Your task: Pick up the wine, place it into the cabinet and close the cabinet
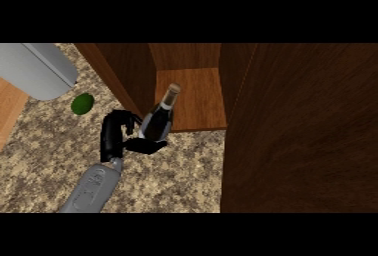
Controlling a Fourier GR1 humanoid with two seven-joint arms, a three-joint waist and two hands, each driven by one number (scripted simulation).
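A dark wine bottle with a pale cap stands tilted at the front edge of the open cabinet's wooden shelf, its neck leaning in over the shelf. My left hand is beside it on the left, fingers and thumb curled round the bottle's lower body. The bottle's base is hidden behind the thumb. My right hand shows nowhere.
The cabinet's open door, a broad dark wood panel, fills the right side. The cabinet's left wall rises behind my hand. A small green round fruit lies on the speckled counter, and a grey appliance stands at the far left.
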